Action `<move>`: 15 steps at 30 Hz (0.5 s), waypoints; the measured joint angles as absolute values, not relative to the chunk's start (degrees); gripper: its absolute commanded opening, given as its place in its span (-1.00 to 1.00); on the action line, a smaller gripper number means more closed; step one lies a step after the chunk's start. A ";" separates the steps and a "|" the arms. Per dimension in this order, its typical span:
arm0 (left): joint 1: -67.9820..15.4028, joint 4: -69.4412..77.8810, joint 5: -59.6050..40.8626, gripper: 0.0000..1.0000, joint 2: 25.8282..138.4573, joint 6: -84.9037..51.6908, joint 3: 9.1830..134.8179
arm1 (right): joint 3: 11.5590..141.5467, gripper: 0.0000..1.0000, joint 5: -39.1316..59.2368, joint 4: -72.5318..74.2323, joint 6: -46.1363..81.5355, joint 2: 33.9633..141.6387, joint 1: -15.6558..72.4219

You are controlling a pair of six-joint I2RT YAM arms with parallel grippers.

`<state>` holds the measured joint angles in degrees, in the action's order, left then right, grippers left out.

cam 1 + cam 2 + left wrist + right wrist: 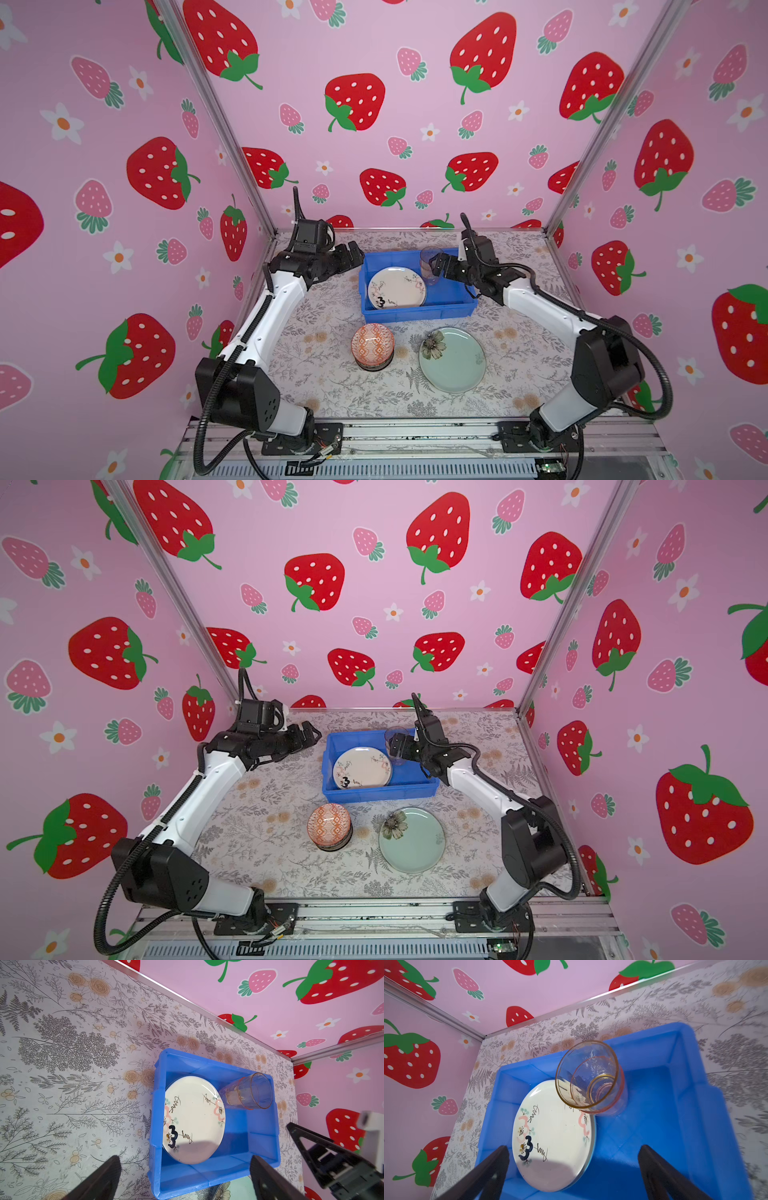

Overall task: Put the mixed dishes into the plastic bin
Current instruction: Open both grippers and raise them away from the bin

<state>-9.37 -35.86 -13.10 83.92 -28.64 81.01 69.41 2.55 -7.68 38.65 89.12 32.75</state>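
Apparently the nested tumblers (589,1078) stand placed in the blue bin (685,1030) mid-frame; left gripper (353,253) and right gripper (573,1150) gape empty, so the pale green plate (453,361) below likely comes next.

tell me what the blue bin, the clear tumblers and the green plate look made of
The blue bin: opaque moulded plastic, uniform colour, lipped rim. The clear tumblers: see-through with tinted rims, glass or hard plastic; can't tell. The green plate: probably glazed ceramic, smooth soft sheen.

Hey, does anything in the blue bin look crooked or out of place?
No: the clear tumbler seems to stand upright, its base beside the white plate, inside the blue bin.
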 measured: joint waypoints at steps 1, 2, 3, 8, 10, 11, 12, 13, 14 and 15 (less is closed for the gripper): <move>-9.37 -35.86 -13.06 0.98 83.92 -28.64 81.01 | 69.19 0.99 2.37 -8.43 38.41 87.55 32.56; -9.43 -35.86 -12.88 0.98 83.92 -28.62 80.99 | 68.90 0.99 2.24 -9.28 38.00 85.67 32.32; -9.74 -35.86 -12.45 0.98 83.81 -28.62 80.82 | 68.58 0.99 2.20 -10.24 37.63 83.92 32.01; -13.80 -36.69 -9.76 0.98 82.19 -29.85 78.85 | 64.10 0.99 3.68 -14.61 36.51 76.14 29.36; -17.74 -37.95 -7.53 0.98 81.65 -30.72 78.83 | 60.84 0.99 4.89 -16.95 36.07 72.69 27.94; -20.38 -38.89 -6.42 0.98 81.32 -31.42 78.96 | 59.22 0.99 5.58 -18.24 35.88 71.05 27.16; -23.33 -40.18 -5.50 0.98 81.06 -32.45 79.35 | 57.47 0.99 6.48 -19.55 35.64 69.23 26.28; -25.96 -41.10 -4.95 0.98 80.79 -33.50 79.72 | 56.01 0.99 7.25 -20.95 35.42 67.66 25.36; -28.53 -41.47 -4.45 0.98 80.44 -34.74 79.85 | 54.65 0.99 8.10 -22.15 35.05 66.24 24.45; -31.62 -41.67 -3.84 0.98 79.90 -36.23 79.85 | 53.30 0.99 9.06 -23.40 34.70 64.82 23.49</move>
<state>-31.62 -41.67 -3.84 79.90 -36.23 79.85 53.30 9.06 -23.40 34.70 64.82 23.49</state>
